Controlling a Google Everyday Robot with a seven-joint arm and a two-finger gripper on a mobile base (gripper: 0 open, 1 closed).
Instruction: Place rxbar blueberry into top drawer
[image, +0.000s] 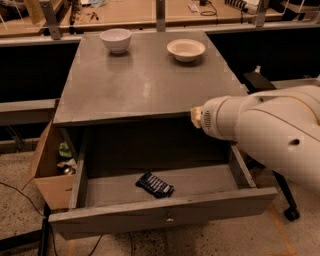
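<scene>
The rxbar blueberry (155, 184), a dark navy wrapper with white markings, lies flat on the floor of the top drawer (165, 212), left of centre. The grey drawer is pulled out wide, with its small metal knob (170, 219) on the front panel. My gripper (196, 116) shows only as a small beige tip at the end of my bulky white arm. It sits at the right front edge of the cabinet top, above the drawer's right side and well apart from the bar. The arm hides the rest of it.
A white bowl (115, 40) and a shallow cream bowl (186, 49) stand at the back of the grey cabinet top (140, 85). An open brown cardboard box (47, 170) with items sits left of the drawer. A chair base with a wheel (291, 214) stands at the right.
</scene>
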